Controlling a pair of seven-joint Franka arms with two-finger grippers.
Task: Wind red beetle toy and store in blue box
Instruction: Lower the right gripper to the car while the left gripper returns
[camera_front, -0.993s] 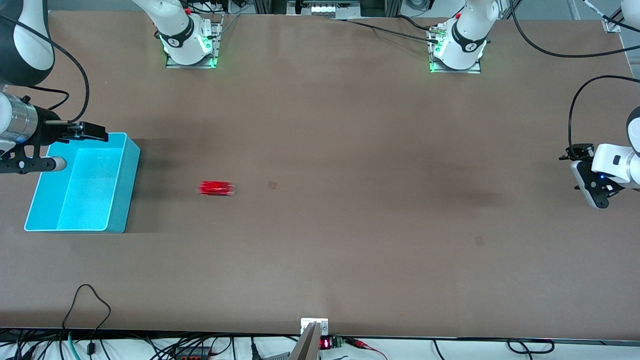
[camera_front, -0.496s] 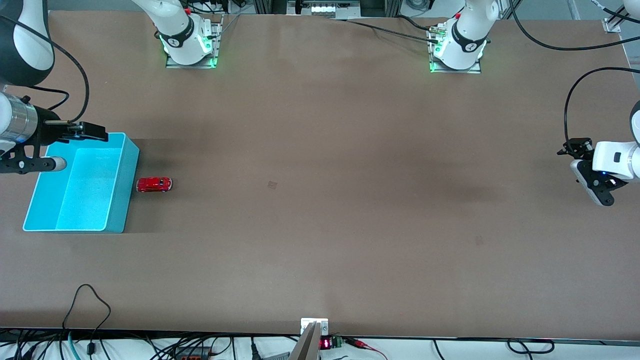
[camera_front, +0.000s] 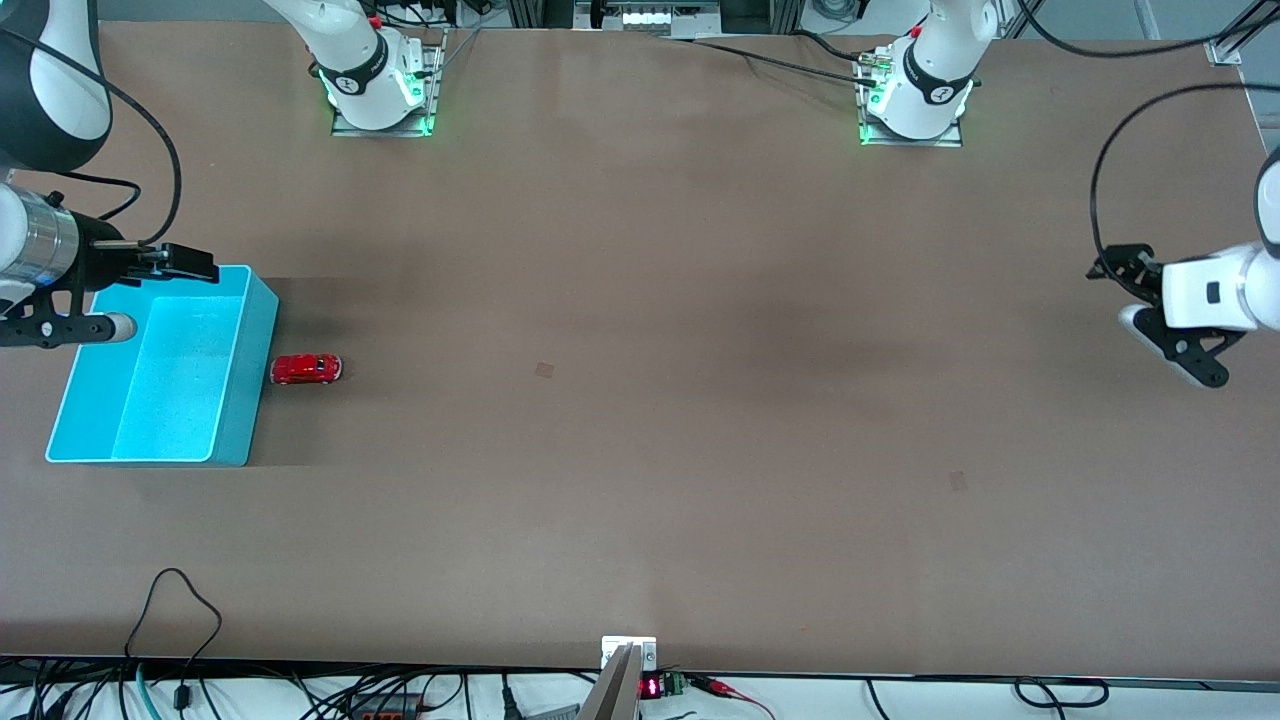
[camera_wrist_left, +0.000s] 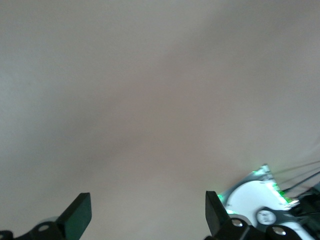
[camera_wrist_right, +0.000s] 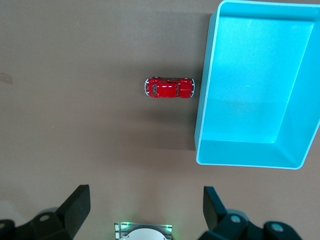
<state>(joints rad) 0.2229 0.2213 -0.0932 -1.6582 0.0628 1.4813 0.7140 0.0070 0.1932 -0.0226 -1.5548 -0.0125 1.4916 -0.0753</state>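
The red beetle toy (camera_front: 306, 369) stands on its wheels on the table, one end right against the blue box's (camera_front: 262, 340) long wall that faces the table's middle. The box is open-topped and empty, at the right arm's end of the table. My right gripper (camera_front: 148, 295) hangs open and empty high over the box's edge. In the right wrist view the toy (camera_wrist_right: 169, 88) sits beside the box (camera_wrist_right: 202, 105), well away from my open gripper (camera_wrist_right: 145, 210). My left gripper (camera_front: 1152, 315) is open and empty, raised at the left arm's end; its wrist view shows bare table and a lit arm base past my gripper (camera_wrist_left: 145, 215).
Both arm bases (camera_front: 378, 80) (camera_front: 918, 90) stand lit green along the table's edge farthest from the front camera. A small metal bracket (camera_front: 628, 650) and loose cables (camera_front: 180, 600) lie at the nearest edge. A small dark mark (camera_front: 544, 370) is on the brown tabletop.
The toy rolled across the table toward the box and stopped against its wall. The left gripper lifted and moved toward the table's far edge. The right arm has not moved.
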